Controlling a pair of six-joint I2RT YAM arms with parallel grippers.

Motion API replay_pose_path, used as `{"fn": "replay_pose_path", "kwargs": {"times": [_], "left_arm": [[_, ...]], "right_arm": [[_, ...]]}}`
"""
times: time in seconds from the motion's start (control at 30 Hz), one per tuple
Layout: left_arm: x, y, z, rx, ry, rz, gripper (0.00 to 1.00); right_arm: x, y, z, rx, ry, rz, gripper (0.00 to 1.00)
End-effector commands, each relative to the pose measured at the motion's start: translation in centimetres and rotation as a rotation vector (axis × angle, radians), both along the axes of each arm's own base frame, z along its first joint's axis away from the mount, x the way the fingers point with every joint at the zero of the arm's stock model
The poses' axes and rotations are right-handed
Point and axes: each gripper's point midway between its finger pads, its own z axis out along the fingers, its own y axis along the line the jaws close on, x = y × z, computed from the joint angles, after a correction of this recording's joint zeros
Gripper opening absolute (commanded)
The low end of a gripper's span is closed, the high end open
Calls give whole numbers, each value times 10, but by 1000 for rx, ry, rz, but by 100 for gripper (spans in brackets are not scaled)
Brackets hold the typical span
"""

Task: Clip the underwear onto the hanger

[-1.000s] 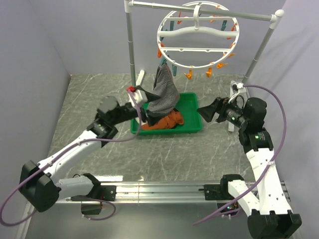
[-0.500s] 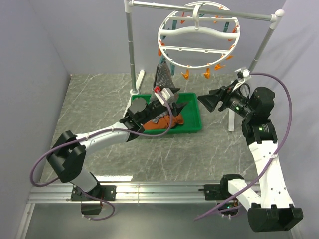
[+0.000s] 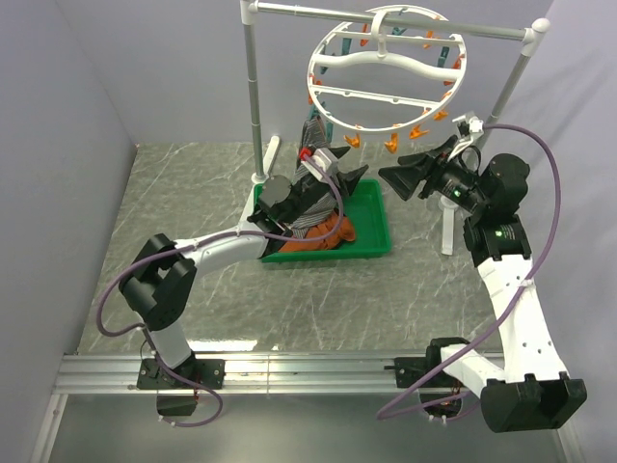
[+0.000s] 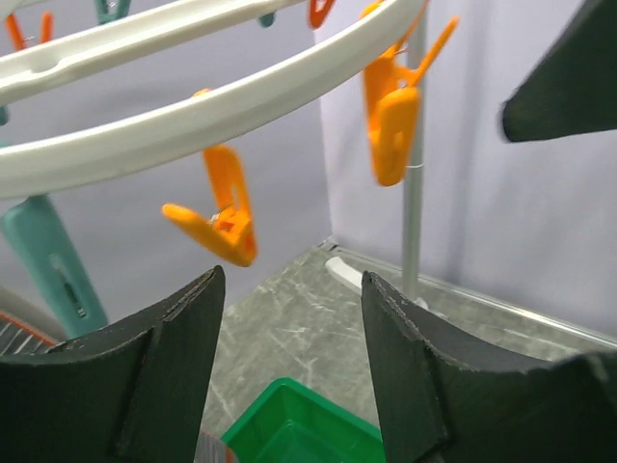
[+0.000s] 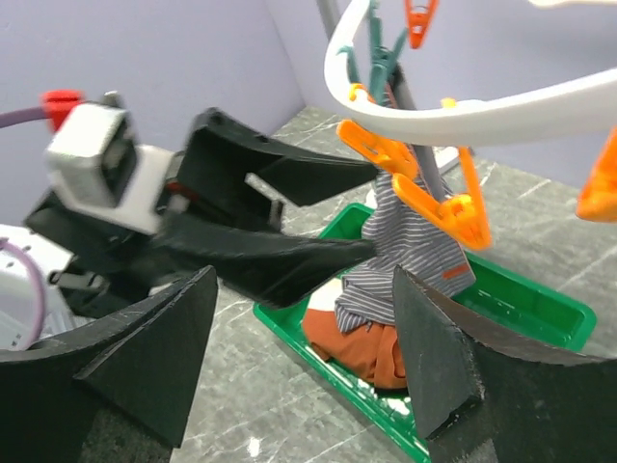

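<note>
grey striped cloth boxer briefs (image 3: 316, 135) hang from the left side of one large white plastic ring hanger (image 3: 310, 77) set with orange and teal clothespins. their lower end drops into one green plastic tray (image 3: 386, 227), which also holds one orange-rust garment (image 3: 333, 231). two arms reach in: the left gripper (image 3: 352, 183) over the tray, the right gripper (image 3: 395, 176) just to its right.

left wrist: jaws spread, nothing between them. under the ring hang an orange pin (image 4: 220, 220), a second orange pin (image 4: 393, 111) and one teal pin (image 4: 48, 265).

right wrist: jaws spread and bare. the briefs drape onto the rust garment.
</note>
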Motion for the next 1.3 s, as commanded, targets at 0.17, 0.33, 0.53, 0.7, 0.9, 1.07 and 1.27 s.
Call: {"fn": "replay_pose_path", "kwargs": {"times": [0.17, 0.33, 0.53, 0.7, 0.9, 1.07, 1.27], "left_arm": [[15, 11, 29, -121, -2, 13, 61], [20, 13, 29, -130, -8, -7, 59], [19, 8, 36, -139, -39, -47, 54], [21, 5, 35, -145, -37, -63, 49], [17, 2, 39, -147, -54, -84, 36], [12, 3, 39, -135, -59, -95, 26], [7, 5, 36, -126, -52, -101, 16]], "right_arm": [[-2, 16, 37, -37, -172, 10, 78], [3, 25, 34, -53, -176, 10, 77], [13, 33, 31, -41, -162, -11, 74], [20, 40, 32, -29, -160, -19, 71], [29, 48, 29, -37, -174, -75, 71], [43, 47, 26, -46, -185, -154, 71], [59, 45, 20, -49, -186, -221, 72]]}}
